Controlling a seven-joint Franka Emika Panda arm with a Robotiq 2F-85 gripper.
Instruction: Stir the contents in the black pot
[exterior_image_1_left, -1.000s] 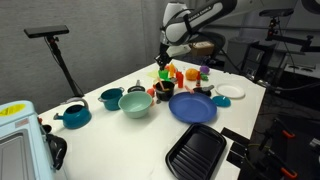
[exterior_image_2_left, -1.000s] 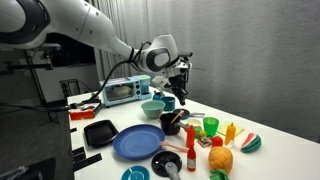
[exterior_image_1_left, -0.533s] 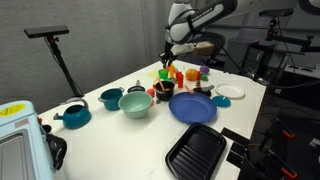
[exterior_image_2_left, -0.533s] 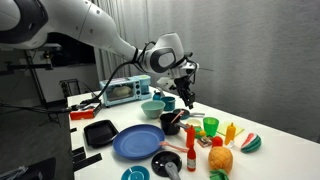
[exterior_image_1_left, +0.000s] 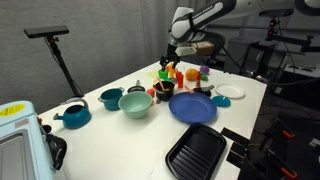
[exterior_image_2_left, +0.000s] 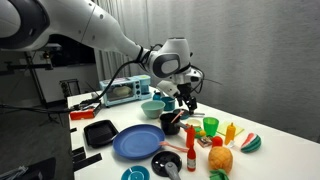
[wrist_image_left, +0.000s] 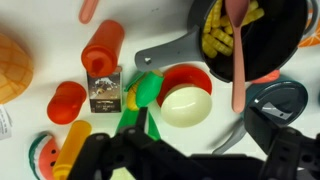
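Near black pot (wrist_image_left: 286, 46), tool (wrist_image_left: 190, 150) wider

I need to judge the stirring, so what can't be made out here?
- black pot: far rim cut off by the wrist view's top edge.
- spoon: upper end cut off by that edge.
- yellow contents: too small to make out in both exterior views.
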